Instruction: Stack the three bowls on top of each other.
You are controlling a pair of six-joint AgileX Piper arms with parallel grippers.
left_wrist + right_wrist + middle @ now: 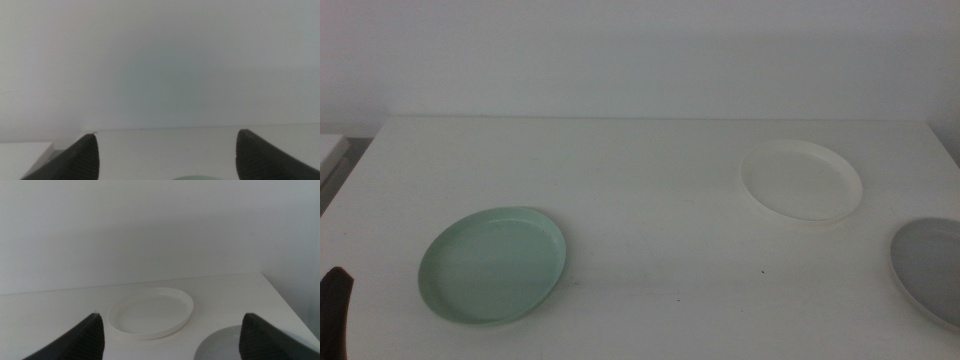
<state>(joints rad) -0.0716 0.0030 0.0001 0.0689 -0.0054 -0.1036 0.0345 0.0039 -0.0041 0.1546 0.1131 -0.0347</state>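
On the tabletop (650,170) the mint green bowl (492,264) lies at 8 o'clock, the white bowl (801,180) at 2, the grey bowl (930,268) at 4, all apart. The left gripper (167,155) and right gripper (172,337) both hold their fingers spread wide, empty.

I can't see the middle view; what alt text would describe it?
Three shallow bowls sit apart, unstacked, on a white table: a mint green bowl front left, a white bowl farther back right, a grey bowl cut by the right edge. The left end effector waits bottom left.

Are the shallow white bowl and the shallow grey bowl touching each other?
Apart. The middle view shows bare table between the shallow white bowl and the shallow grey bowl; the right wrist view shows the same gap.
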